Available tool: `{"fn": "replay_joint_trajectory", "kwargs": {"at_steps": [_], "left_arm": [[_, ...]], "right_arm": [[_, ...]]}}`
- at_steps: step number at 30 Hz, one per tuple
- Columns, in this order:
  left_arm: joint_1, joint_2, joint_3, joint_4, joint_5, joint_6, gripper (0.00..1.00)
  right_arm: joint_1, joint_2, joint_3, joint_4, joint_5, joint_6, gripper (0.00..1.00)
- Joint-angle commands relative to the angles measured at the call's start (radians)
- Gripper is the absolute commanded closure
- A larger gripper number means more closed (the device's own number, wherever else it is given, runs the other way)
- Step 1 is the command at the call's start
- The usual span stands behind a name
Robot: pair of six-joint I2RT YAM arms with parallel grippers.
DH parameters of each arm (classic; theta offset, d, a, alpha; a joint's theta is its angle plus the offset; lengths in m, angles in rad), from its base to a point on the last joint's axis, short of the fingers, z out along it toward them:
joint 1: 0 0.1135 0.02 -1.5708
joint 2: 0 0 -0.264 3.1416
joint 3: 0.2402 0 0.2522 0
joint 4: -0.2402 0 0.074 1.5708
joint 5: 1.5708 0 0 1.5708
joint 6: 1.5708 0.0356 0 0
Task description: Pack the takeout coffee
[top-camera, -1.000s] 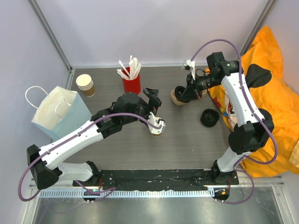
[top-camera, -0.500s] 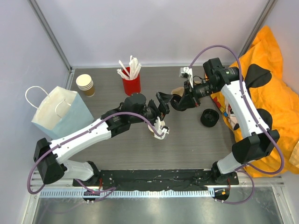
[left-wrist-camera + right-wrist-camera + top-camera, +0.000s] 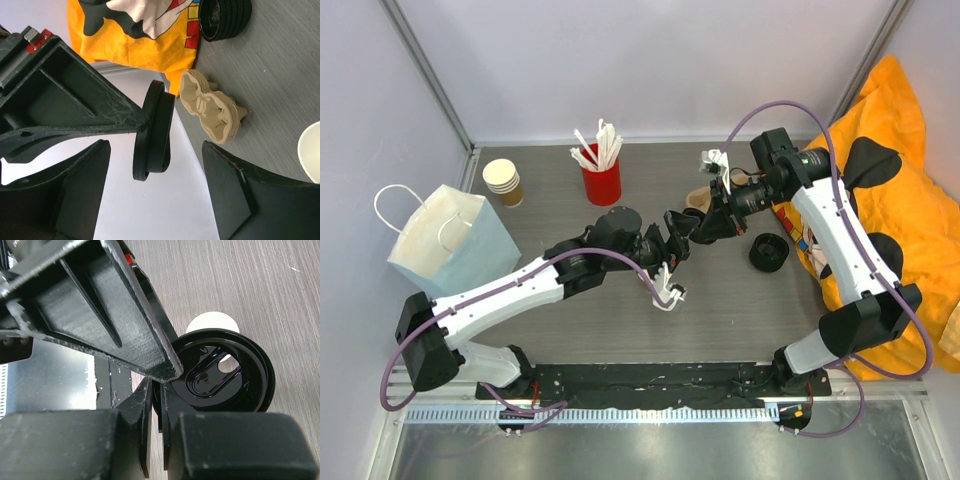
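A black plastic lid is held by its edge in my right gripper, which is shut on it above the table. Seen edge-on, the lid hangs between the fingers of my left gripper, which is open with a gap on both sides. In the top view the two grippers meet at mid-table, left gripper and right gripper. The takeout coffee shows only as a white rim at the frame edge, and as a white disc behind the lid. The left wrist hides it in the top view.
A stack of black lids lies right of the grippers. Moulded cardboard carriers lie behind them. A red cup of white sticks and a stack of kraft cups stand at the back. A pale blue paper bag stands left, an orange cloth right.
The right gripper carried the lid toward the front, away from the carriers. The left gripper moved off the cup and swung right to straddle the lid, its fingers a little narrower.
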State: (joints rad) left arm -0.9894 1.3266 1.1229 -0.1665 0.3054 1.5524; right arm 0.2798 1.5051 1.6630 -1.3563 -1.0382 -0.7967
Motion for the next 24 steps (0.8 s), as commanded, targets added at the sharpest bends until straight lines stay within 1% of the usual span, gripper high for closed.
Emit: {"fn": "replay_joint_trajectory", "kwargs": {"at_steps": [1,5,7,11,13,14,19,24], "left_arm": [[-0.025,0.005,0.0,0.055,0.009,-0.012,0.24],[-0.034,0.022,0.008,0.056,-0.009,-0.017,0.34],[-0.035,0.025,0.008,0.065,-0.014,-0.021,0.36],[-0.041,0.036,0.015,0.07,-0.028,-0.026,0.46],[-0.043,0.043,0.017,0.074,-0.037,-0.026,0.48],[-0.045,0.046,0.017,0.074,-0.041,-0.025,0.51],[-0.048,0.059,0.021,0.079,-0.061,-0.023,0.55],[-0.055,0.066,0.023,0.082,-0.084,-0.025,0.64]], "right_arm": [[0.006,-0.043,0.011,-0.15,-0.022,0.008,0.87],[0.006,-0.051,0.006,-0.15,-0.014,0.008,0.87],[0.007,-0.052,0.001,-0.148,-0.013,0.008,0.87],[0.009,-0.055,-0.002,-0.145,-0.01,0.008,0.86],[0.012,-0.059,-0.003,-0.144,-0.01,0.008,0.86],[0.013,-0.06,-0.003,-0.142,-0.01,0.01,0.86],[0.019,-0.066,-0.006,-0.138,-0.008,0.014,0.86],[0.03,-0.072,-0.012,-0.126,0.003,0.024,0.86]]}}
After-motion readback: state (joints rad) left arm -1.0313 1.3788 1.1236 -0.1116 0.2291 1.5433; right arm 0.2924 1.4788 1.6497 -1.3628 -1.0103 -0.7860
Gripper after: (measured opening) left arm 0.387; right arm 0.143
